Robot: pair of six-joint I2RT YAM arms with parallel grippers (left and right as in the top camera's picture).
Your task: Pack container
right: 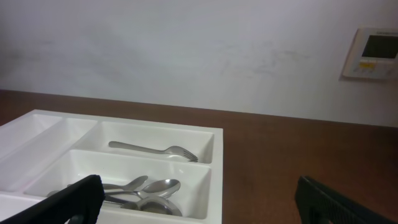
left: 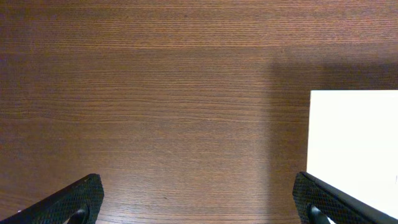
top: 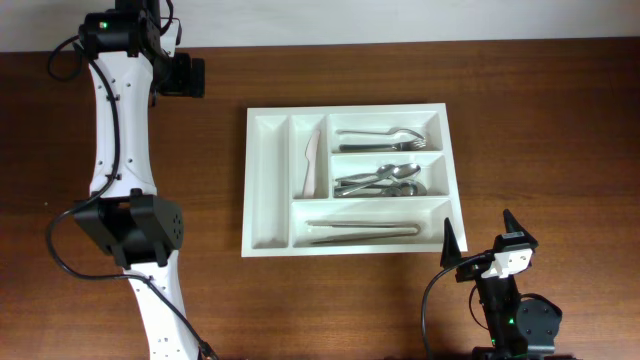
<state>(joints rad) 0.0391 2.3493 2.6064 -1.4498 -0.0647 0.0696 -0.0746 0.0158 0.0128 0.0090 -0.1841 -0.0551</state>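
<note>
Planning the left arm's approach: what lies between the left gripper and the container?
Only bare table separates left gripper and container, per left wrist view.

Smooth, slightly glossy white plastic container [top: 267, 180], polished shiny metal cutlery [top: 380, 182], matt dark brown wood-grain table [top: 540, 120] with fine lines, flat matt white wall [right: 186, 50]

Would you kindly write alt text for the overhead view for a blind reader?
A white cutlery tray sits centred on a dark wooden table, holding forks, spoons, long metal utensils and a white utensil in separate compartments. The left arm stretches along the left; the right hand stands open near the tray's corner.
</note>
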